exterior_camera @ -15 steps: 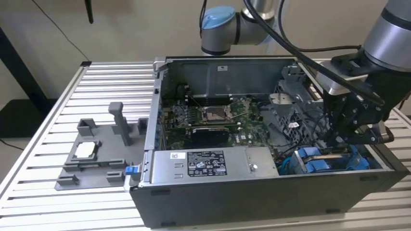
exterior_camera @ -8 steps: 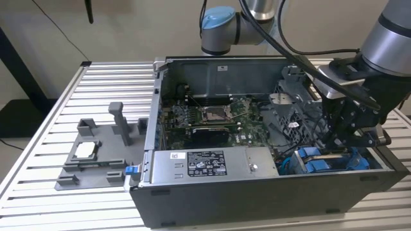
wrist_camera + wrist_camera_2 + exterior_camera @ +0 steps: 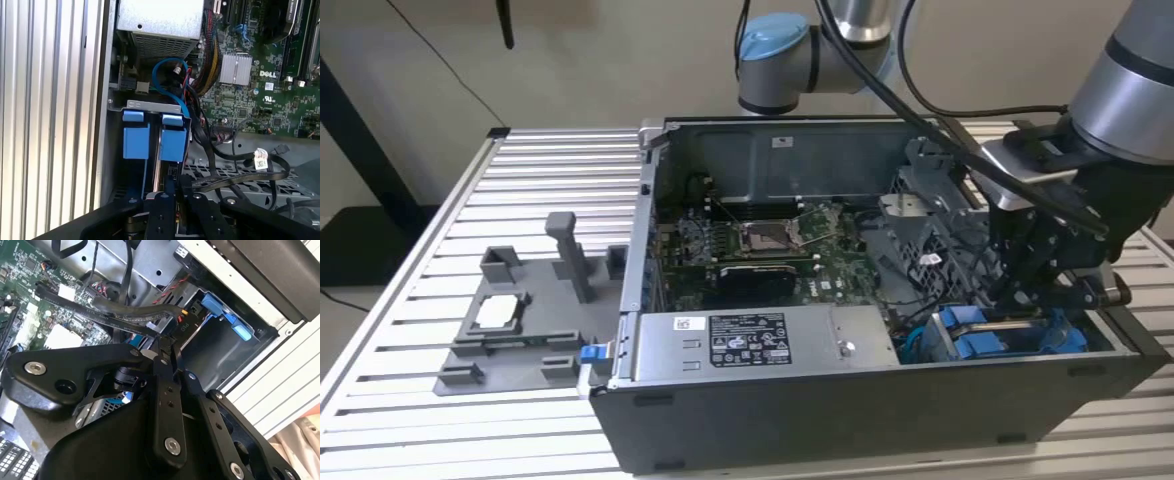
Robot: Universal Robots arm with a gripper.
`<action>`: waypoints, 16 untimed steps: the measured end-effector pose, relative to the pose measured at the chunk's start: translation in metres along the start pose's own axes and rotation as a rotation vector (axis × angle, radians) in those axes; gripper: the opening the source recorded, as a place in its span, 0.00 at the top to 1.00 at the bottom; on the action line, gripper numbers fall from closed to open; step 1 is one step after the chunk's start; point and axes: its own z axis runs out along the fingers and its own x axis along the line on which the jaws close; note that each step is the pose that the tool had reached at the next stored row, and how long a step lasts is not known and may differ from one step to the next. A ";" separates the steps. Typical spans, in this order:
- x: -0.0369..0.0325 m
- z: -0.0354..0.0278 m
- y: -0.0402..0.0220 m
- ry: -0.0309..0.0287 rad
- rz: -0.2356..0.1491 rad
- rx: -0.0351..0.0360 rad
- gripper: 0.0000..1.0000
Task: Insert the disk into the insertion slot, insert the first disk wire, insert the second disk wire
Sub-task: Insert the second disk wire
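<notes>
The counter (image 3: 520,180) is a ribbed metal top carrying an open computer case (image 3: 854,410), which lies on its side near the counter's edge at the exterior view's right. A grey fixture (image 3: 520,330) sits on the counter beside the case, toward the exterior view's left. Inside the case, the motherboard (image 3: 761,245) covers the middle, and a grey power supply (image 3: 761,340) lies along the case's near wall.

The arm (image 3: 1134,80) comes down into the case's corner at the exterior view's right. The disk (image 3: 157,142) stands in the drive bay in that corner, its blue carrier tabs showing side by side, with the metal bay wall (image 3: 150,105) just beyond them. The hand (image 3: 170,192) is at the far side of the drive bay, its black fingers (image 3: 162,210) close together on a thin dark part just beside the carrier; whether they pinch a wire plug or only touch the disk cannot be told. In the second wrist view the fingertips meet at a black cable (image 3: 125,315) that runs across toward the bay.

Most of the disk's body is hidden inside the bay and behind the hand. A blue cable (image 3: 162,80) loops above the bay, and black cables (image 3: 240,160) trail beside it; where their ends go is hidden.
</notes>
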 end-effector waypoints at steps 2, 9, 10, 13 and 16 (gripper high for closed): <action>0.0006 0.0014 0.0000 0.0001 0.004 0.0003 0.84; 0.0031 0.0051 0.0003 0.0008 0.020 -0.0002 0.76; 0.0031 0.0051 0.0002 0.0009 0.022 -0.0012 0.76; 0.0031 0.0021 -0.0001 0.0000 0.025 -0.0039 0.76; 0.0026 -0.0059 -0.0004 0.0005 0.027 -0.0042 0.76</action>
